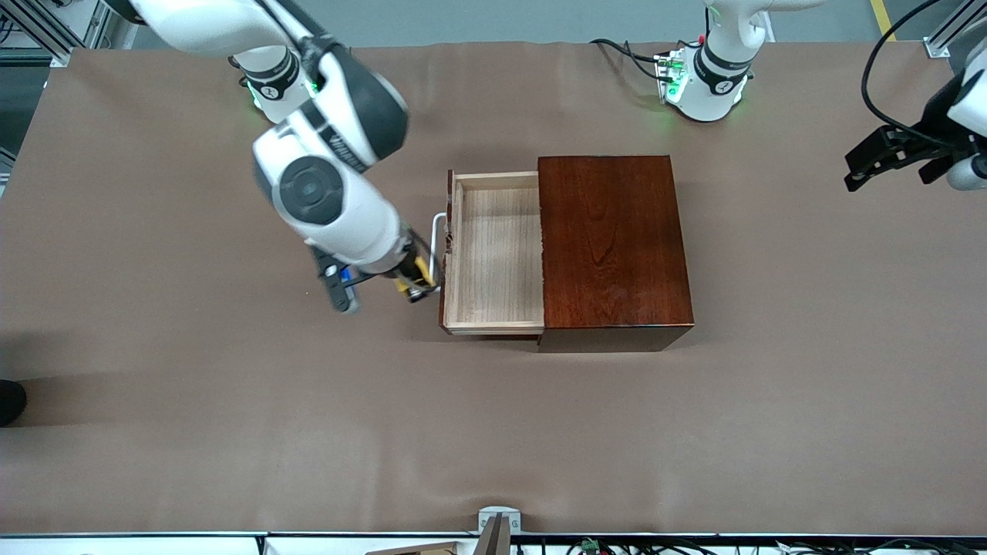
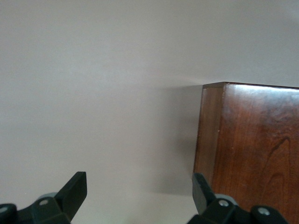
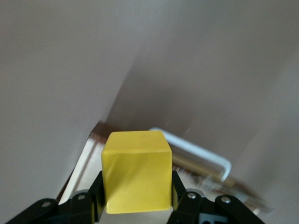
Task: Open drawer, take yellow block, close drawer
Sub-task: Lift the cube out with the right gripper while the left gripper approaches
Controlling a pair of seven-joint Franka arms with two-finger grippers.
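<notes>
The drawer (image 1: 497,254) is pulled out of the dark reddish-brown box (image 1: 613,247) toward the right arm's end of the table, and nothing shows in its pale interior. My right gripper (image 1: 419,287) is shut on the yellow block (image 1: 422,270), right beside the white handle (image 1: 438,235) in front of the drawer. In the right wrist view the yellow block (image 3: 136,170) sits between the fingers of the right gripper (image 3: 136,189), with the handle (image 3: 201,151) past it. My left gripper (image 1: 852,173) waits open and empty above the table at the left arm's end.
The left wrist view shows the open left gripper (image 2: 138,186) above bare table beside a corner of the box (image 2: 252,149). The brown table cloth (image 1: 231,401) is bare around the box. A small metal bracket (image 1: 497,524) stands at the table's near edge.
</notes>
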